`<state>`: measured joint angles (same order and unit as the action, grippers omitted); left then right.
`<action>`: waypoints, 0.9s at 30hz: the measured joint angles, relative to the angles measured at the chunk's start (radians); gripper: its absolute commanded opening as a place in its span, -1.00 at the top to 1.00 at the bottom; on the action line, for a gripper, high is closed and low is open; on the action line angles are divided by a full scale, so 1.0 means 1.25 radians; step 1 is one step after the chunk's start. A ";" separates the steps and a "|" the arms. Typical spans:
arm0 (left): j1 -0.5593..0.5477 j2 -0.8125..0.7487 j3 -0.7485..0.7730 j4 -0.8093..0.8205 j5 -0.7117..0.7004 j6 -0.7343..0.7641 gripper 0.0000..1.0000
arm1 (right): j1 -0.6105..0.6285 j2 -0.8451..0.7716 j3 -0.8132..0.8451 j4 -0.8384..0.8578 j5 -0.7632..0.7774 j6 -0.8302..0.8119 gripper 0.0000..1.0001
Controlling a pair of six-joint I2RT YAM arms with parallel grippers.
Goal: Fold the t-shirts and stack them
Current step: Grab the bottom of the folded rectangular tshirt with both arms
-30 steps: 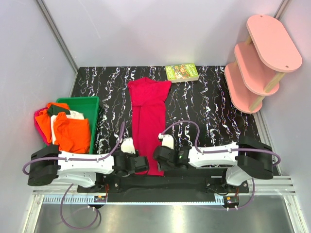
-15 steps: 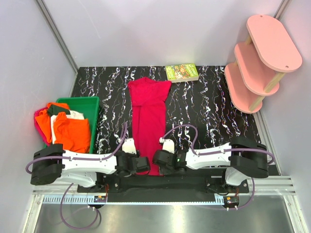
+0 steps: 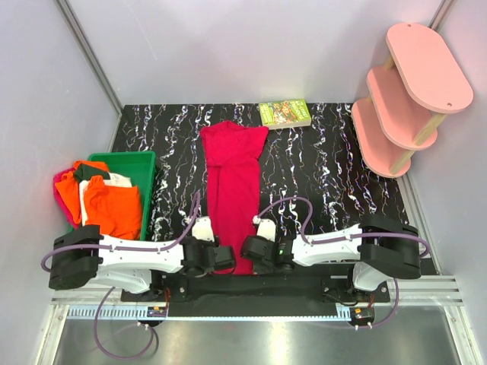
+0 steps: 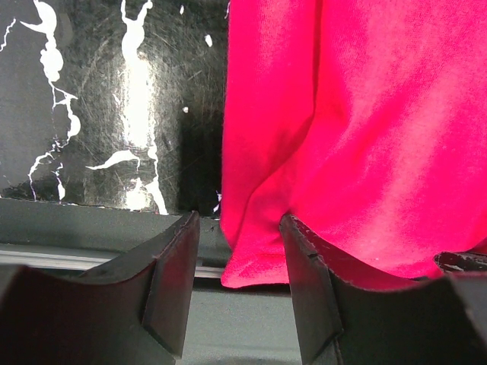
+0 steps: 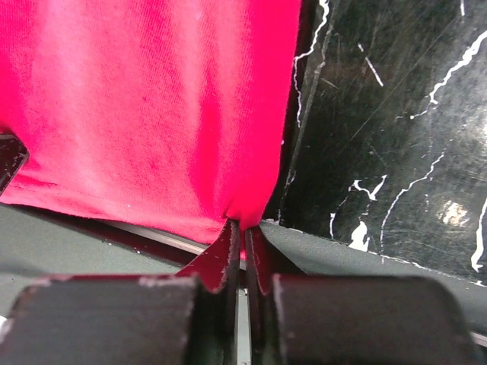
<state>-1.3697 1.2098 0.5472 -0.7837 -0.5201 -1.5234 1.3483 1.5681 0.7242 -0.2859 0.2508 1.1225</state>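
At the bottom centre of the top view we see both grippers at the near hem of the crimson t-shirt (image 3: 232,182). It lies as a long narrow strip up the middle of the black marbled table (image 3: 335,182). The right gripper (image 5: 242,228) has its fingers pressed together on the hem's right corner, with cloth bunched between them. The left gripper (image 4: 237,251) stands partly open, its fingers (image 4: 171,281) on either side of the left corner without pinching it. Further up at the left, a green bin (image 3: 144,163) holds an orange t-shirt (image 3: 112,209) and a white t-shirt (image 3: 118,180), with a magenta-pink t-shirt (image 3: 59,182) at its outer edge. At the top, a small book (image 3: 284,113) lies beside the shirt's far end. A pink shelf (image 3: 411,91) stands at the upper right.
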 measured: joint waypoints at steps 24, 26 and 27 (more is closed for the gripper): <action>-0.008 0.013 -0.056 0.198 0.074 -0.003 0.87 | 0.000 -0.006 0.010 -0.047 0.023 -0.049 1.00; -0.008 0.015 -0.053 0.201 0.075 -0.003 1.00 | 0.000 -0.006 0.011 -0.049 0.023 -0.053 1.00; -0.008 0.017 -0.050 0.198 0.075 0.000 1.00 | 0.000 -0.006 0.012 -0.049 0.023 -0.056 1.00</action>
<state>-1.3800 1.2316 0.4850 -0.5362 -0.4259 -1.5230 1.3483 1.5600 0.7387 -0.3470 0.2802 1.0531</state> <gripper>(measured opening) 0.043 0.014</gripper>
